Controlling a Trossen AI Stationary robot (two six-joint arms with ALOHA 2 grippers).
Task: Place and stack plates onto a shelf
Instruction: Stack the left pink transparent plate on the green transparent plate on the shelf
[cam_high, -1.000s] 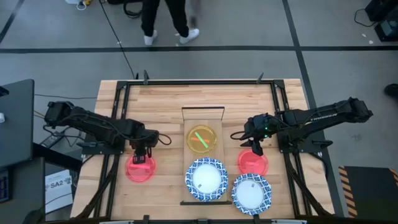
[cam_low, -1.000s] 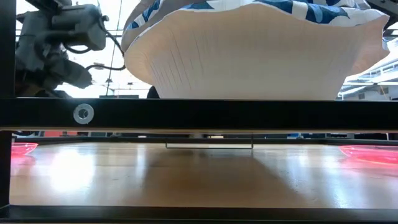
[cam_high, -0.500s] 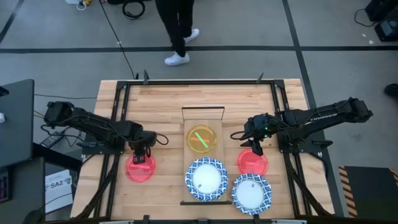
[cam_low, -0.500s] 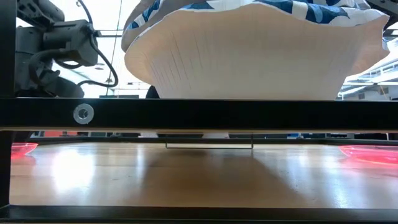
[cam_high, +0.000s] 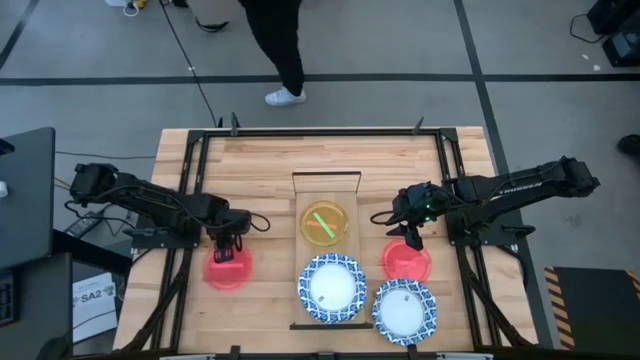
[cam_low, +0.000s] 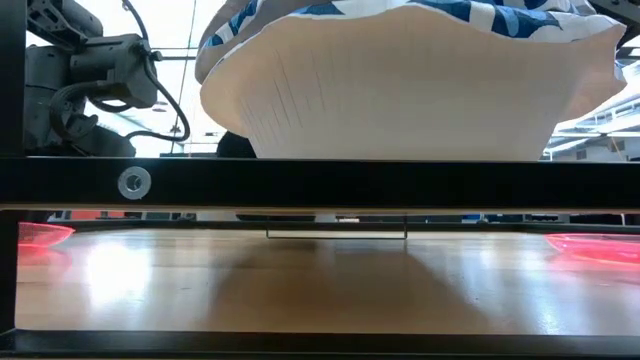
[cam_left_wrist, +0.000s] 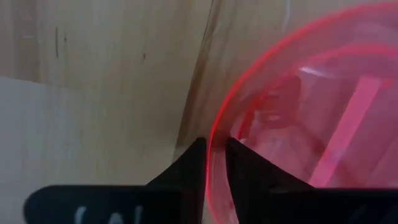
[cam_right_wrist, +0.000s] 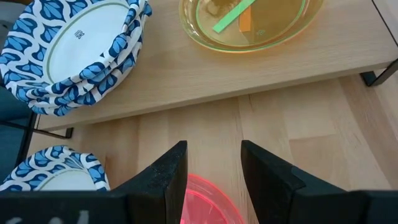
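Note:
My left gripper (cam_high: 228, 250) is at the table's left, shut on a translucent red-pink plate (cam_high: 228, 270). My right gripper (cam_high: 411, 238) hangs open over the far rim of a second red-pink plate (cam_high: 406, 262); its fingers are well above that rim (cam_right_wrist: 208, 196) without touching it. The shelf (cam_high: 325, 188) runs down the table's middle. On it sit a yellowish translucent plate (cam_high: 325, 223) and a stack of blue-rimmed white plates (cam_high: 333, 287). One more blue-rimmed plate (cam_high: 405, 311) lies flat on the table near the right gripper. My left gripper pinches the red-pink plate's far rim (cam_left_wrist: 216, 134) between its two fingers, one finger (cam_left_wrist: 239, 158) inside the plate and one outside. The fingers come from above, pointing down. In the low view the plate's edge (cam_low: 45, 233) stands slightly above the tabletop.
Black frame rails (cam_high: 190, 200) run along the table's left and right sides. Bare tabletop (cam_high: 260, 160) lies on the far side of the plates. A person's legs (cam_high: 285, 50) show on the floor beyond the far edge. In the low view the blue-rimmed stack (cam_low: 400, 90) fills the foreground.
The left gripper has shifted slightly while staying on the red-pink plate's rim, and that edge of the plate has come up a little from the table. The right arm has kept still. The person beyond the far edge has walked on.

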